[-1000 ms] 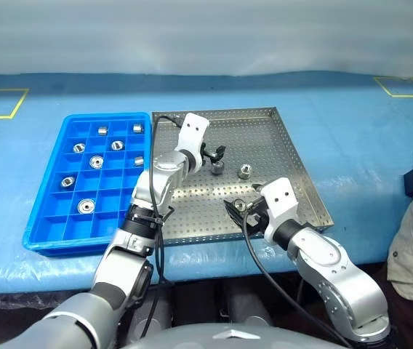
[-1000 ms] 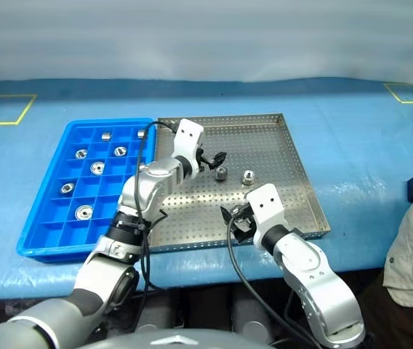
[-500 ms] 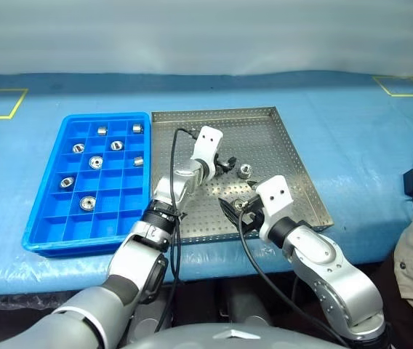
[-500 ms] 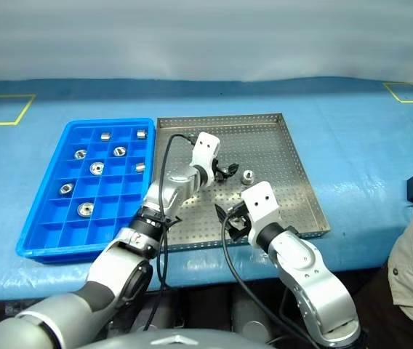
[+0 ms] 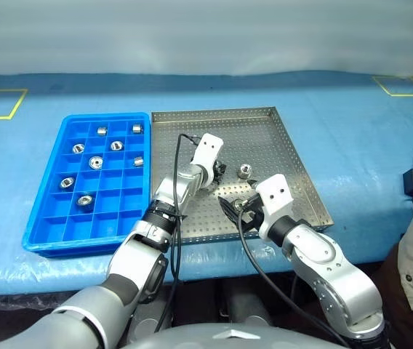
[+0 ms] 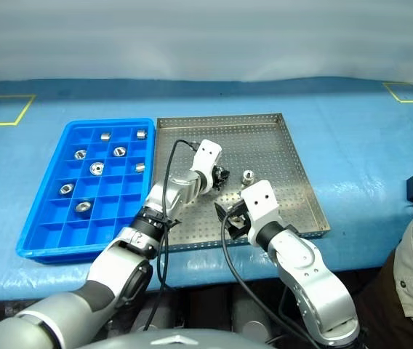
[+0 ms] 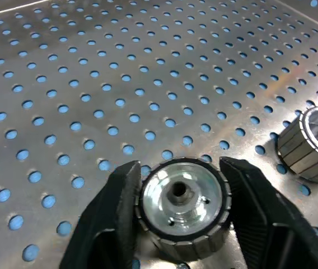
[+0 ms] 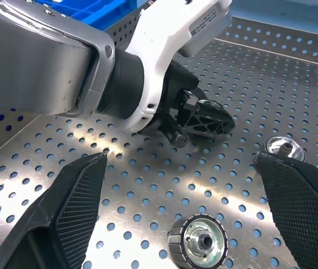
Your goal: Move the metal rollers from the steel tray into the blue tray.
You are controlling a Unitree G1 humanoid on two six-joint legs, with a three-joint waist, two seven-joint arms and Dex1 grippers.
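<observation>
**Desk:** Rollers first, nearest the camera. What sits closest?

**Photographer:** One loose roller lies on the near part of the steel tray, directly under the right gripper, whose black fingers are spread wide with nothing between them.

**Desk:** And a little further in?

**Photographer:** The left gripper is down on the perforated floor near the tray's middle, clenched on a gripped roller. The left wrist view shows a pad pressed to each side of it, and it looks to be resting on the sheet metal, not lifted. Just beside it lies a third roller, free and untouched.

**Desk:** So three remain in the steel tray?

**Photographer:** Three that I can count: one grasped, two loose.

**Desk:** And at the far left?

**Photographer:** The blue tray sits touching the steel tray's left rim. Eight delivered rollers are spread through its square compartments, one to a cell, from the near-middle rows to the back row. Many cells are vacant.

**Desk:** How far along, in your judgement?

**Photographer:** Well past halfway, I'd say: eight across, three to go. The step in hand is the pick itself; lifting and carrying left over the rim is not yet done. The two loose ones would follow.
</observation>
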